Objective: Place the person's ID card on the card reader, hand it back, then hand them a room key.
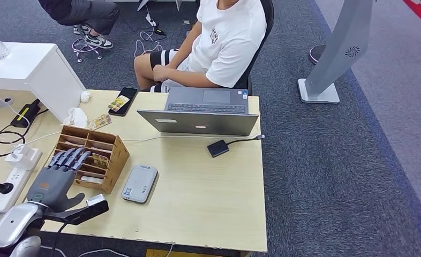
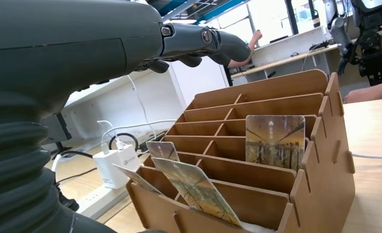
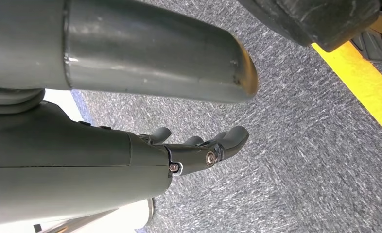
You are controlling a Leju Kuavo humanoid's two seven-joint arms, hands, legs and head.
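The left hand (image 1: 58,176) is hovering by the table's (image 1: 208,198) left edge with fingers stretched out flat and apart, holding nothing; its fingertips are reaching over the near left corner of the wooden rack (image 1: 93,155). In the left wrist view the fingers (image 2: 213,43) are extending above the rack (image 2: 276,160), clear of the cards standing in its slots (one upright card (image 2: 275,141) in a middle slot, other cards (image 2: 194,189) leaning in the nearest slots). Just beside the rack's near right corner, the grey reader (image 1: 140,183) is lying flat with nothing on it. Toward the far edge, a small card (image 1: 99,122) is lying beyond the rack, and a phone (image 1: 123,100) is lying at the far edge next to it. An open laptop (image 1: 203,112) is sitting at the far edge facing a seated person (image 1: 219,43), with a small black box (image 1: 218,148) on a cable before its right corner. The right hand (image 3: 199,148) is hanging over grey carpet (image 3: 301,145), its fingers loosely straight and apart, gripping nothing. Which card is the ID card, I cannot tell.
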